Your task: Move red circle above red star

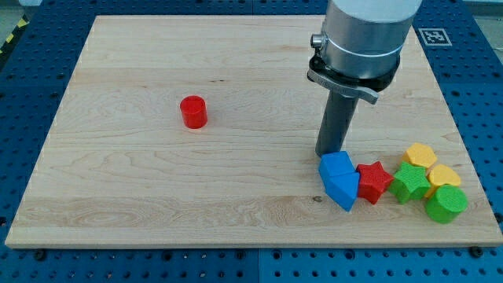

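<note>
The red circle (192, 112) stands alone on the wooden board, left of centre. The red star (374, 181) lies near the view's bottom right, between a blue block and a green star. My tip (328, 155) is at the lower end of the dark rod, touching or just above the top left of the blue blocks, left of and slightly above the red star. The tip is far to the right of the red circle.
Two blue blocks (339, 179) sit pressed together left of the red star. A green star (409, 182), a green cylinder (446, 203) and two yellow blocks (421, 155) (444, 175) cluster at the right. The board's bottom edge (251, 245) is close below them.
</note>
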`<action>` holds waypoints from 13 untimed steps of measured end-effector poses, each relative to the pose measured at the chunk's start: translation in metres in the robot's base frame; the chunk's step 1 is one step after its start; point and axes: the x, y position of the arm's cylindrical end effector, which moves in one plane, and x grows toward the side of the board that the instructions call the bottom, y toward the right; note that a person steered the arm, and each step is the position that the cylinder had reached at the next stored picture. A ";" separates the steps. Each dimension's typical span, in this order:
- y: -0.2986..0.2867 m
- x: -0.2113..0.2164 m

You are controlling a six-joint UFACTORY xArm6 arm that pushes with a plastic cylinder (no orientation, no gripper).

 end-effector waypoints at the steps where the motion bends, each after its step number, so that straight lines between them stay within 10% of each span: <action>1: 0.000 0.016; 4: -0.039 0.012; 7: -0.215 -0.023; 13: -0.210 -0.081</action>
